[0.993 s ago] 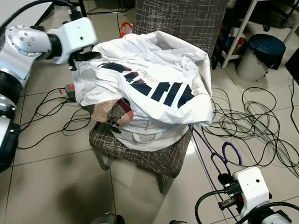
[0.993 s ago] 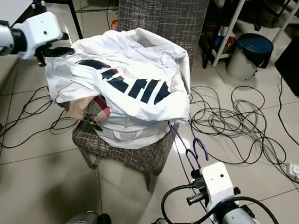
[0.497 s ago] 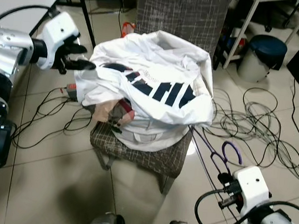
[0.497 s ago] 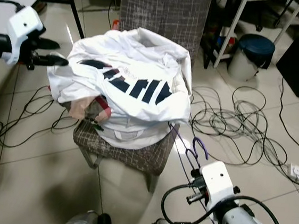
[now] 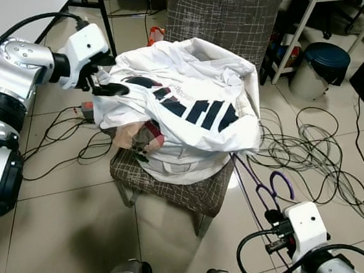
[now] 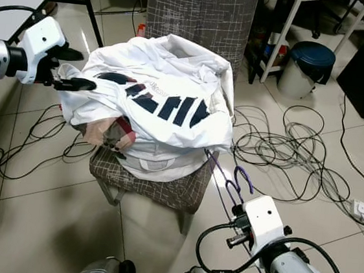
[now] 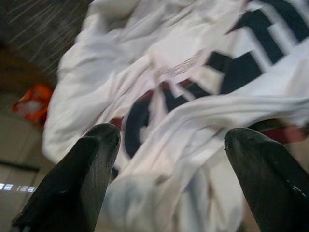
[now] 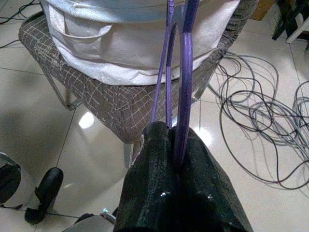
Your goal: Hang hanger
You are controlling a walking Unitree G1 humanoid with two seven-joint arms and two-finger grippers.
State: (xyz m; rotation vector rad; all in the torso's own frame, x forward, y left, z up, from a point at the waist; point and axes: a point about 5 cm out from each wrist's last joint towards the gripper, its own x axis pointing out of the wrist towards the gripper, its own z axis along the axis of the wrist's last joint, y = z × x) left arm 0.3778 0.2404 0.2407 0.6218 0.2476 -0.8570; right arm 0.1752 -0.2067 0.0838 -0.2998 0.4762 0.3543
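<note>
you have the purple hanger (image 8: 186, 72) clamped in the right gripper (image 8: 176, 159), fingers closed tight around its thin bars, down low at your right beside the chair (image 5: 170, 187). its far end runs up under the edge of the white shirt (image 5: 184, 111) heaped on the seat, and the hook (image 5: 281, 185) curls over the floor near the cables (image 5: 316, 157).

for this step, i judge you should first get a clean pinch on the shirt with the left gripper (image 5: 112, 89). its fingers (image 7: 91, 159) are spread wide with the shirt's edge between them, and they stand at the left edge of the heap, about touching the cloth. close on one layer near the edge, not on a thick fold, so the shirt can lift and open. keep the hanger steady and do not pull it, because it may drag the shirt off the chair.

the left arm reaches forward from the left side, about level, wrist turned toward the heap. the right arm is bent low, and its gripper points forward and down toward the chair.
</note>
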